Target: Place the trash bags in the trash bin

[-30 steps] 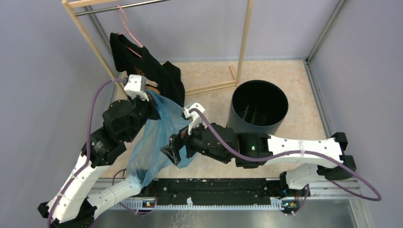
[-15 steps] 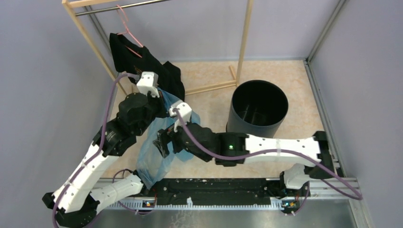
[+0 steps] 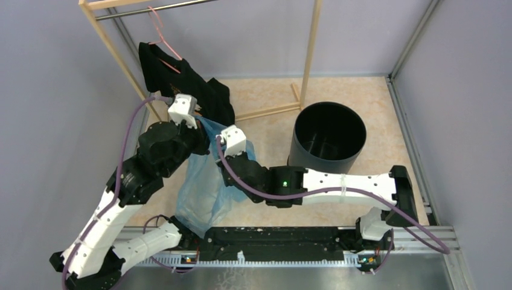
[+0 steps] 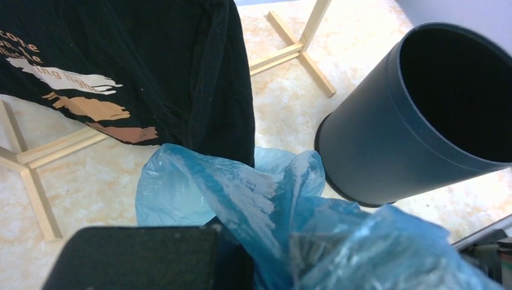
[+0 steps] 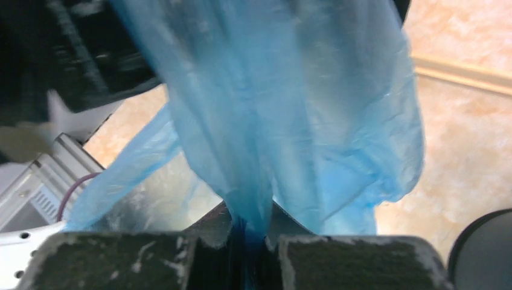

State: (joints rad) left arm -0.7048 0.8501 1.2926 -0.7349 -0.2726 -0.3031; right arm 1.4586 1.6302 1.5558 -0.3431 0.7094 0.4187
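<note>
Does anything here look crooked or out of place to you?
Yes: the black shirt hangs lopsided from its pink hanger, slumped at one end of the wooden rack. The blue trash bag dangles crumpled outside the upright trash bin, pinched by the right gripper. Nothing looks spilled or broken.

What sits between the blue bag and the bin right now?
Only bare floor, seen in the top view; the trash bag and trash bin stand apart.

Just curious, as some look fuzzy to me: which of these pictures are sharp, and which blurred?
Top external: sharp, evenly lit, though the trash bin is dark inside. Left wrist: black shirt crisp, the near trash bag soft. Right wrist: bag and gripper fingers fairly sharp, the dark arm at top left blurred.
</note>
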